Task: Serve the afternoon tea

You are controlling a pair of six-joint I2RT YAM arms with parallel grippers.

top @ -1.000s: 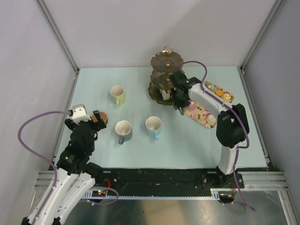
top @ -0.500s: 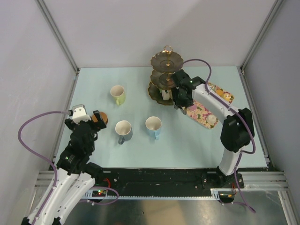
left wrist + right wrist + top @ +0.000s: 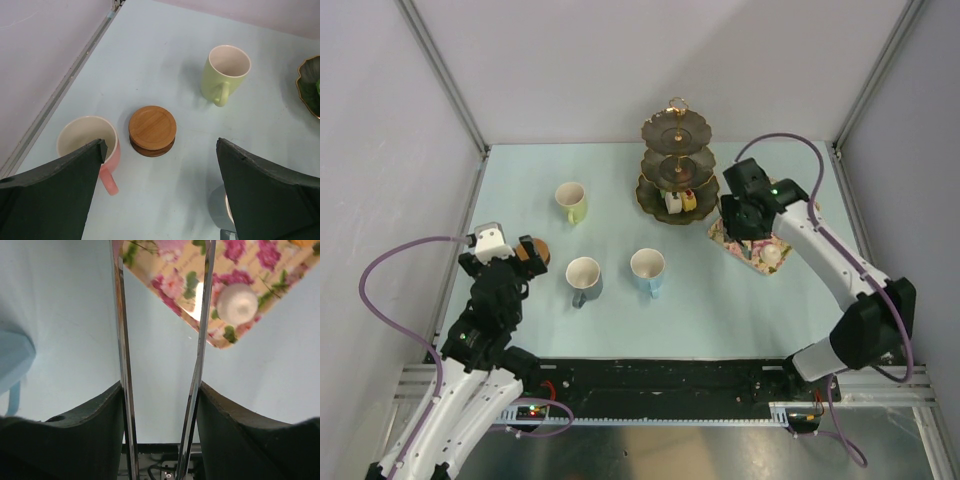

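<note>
The dark gold-rimmed three-tier stand [image 3: 677, 160] stands at the back, with small cakes [image 3: 682, 201] on its bottom tier. My right gripper [image 3: 745, 215] hovers over the floral tray [image 3: 735, 238], shut on metal tongs [image 3: 120, 315] whose blades are spread with nothing between them. A white cake [image 3: 237, 302] lies on the tray's near corner. My left gripper [image 3: 160, 150] hangs wide open above stacked brown coasters [image 3: 152, 130], a pink mug [image 3: 85, 145] under its left finger. The yellow-green mug [image 3: 571, 202], grey mug [image 3: 584, 279] and blue mug [image 3: 648, 270] stand apart on the table.
More cakes lie at the tray's far end [image 3: 790, 200], partly hidden by the right arm. The enclosure's grey walls and metal posts [image 3: 445, 75] ring the pale blue table. The blue mug's side and handle show at the left of the right wrist view.
The right arm has swung from the stand's bottom tier rightwards to over the tray. The tongs have spread open. A yellow cake now shows on the bottom tier. The left arm has not moved.
</note>
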